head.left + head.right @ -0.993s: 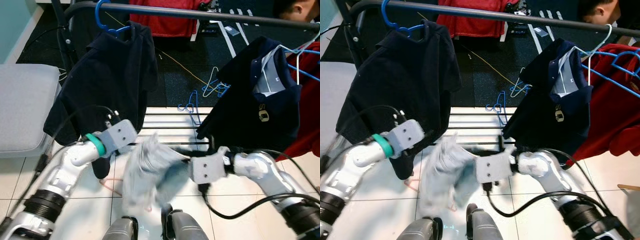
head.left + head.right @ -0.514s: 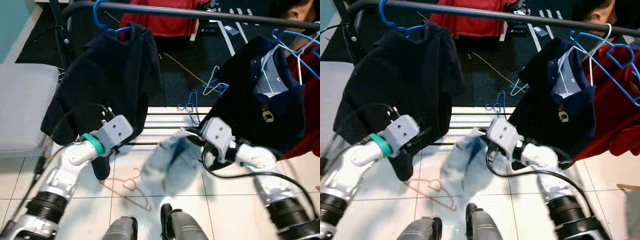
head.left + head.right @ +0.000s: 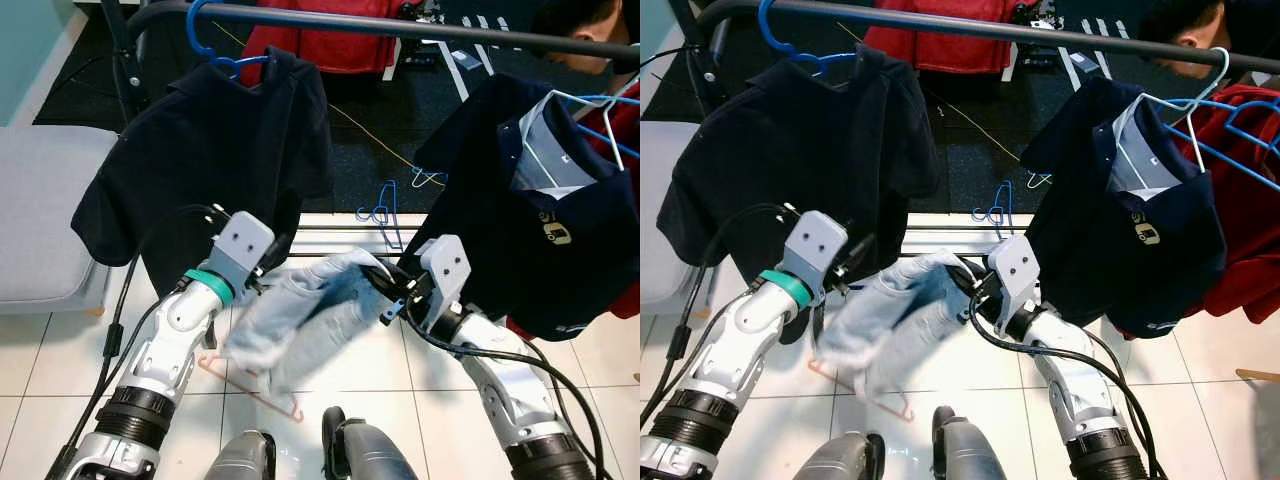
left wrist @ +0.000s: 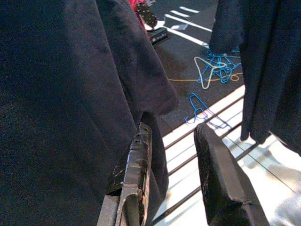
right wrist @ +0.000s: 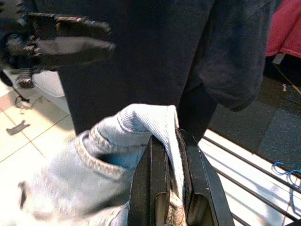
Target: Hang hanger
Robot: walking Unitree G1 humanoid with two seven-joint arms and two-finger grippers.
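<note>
A light blue garment (image 3: 300,315) hangs bunched between my two arms, above the white tiles. My right gripper (image 3: 375,283) is shut on a fold at its upper edge; the right wrist view shows the cloth (image 5: 117,155) pinched between the black fingers (image 5: 153,188). My left gripper (image 3: 270,258) stands open beside the garment's left end, close against a dark shirt (image 3: 210,150), with nothing between its fingers (image 4: 138,155). A pink hanger (image 3: 255,388) lies on the floor under the garment. The dark clothes rail (image 3: 400,25) runs across the top.
The dark shirt hangs on a blue hanger (image 3: 205,40) at the rail's left. At the right hang another dark shirt (image 3: 530,220) on a white hanger and a red garment (image 3: 1250,200). Blue hangers (image 3: 380,212) lie on the dark floor. A grey cushion (image 3: 40,220) is left. A person's head (image 3: 590,30) is top right.
My right gripper has risen slightly with the garment, which now spreads left to the left gripper. The left gripper rose slightly. The right-hand dark shirt has swung.
</note>
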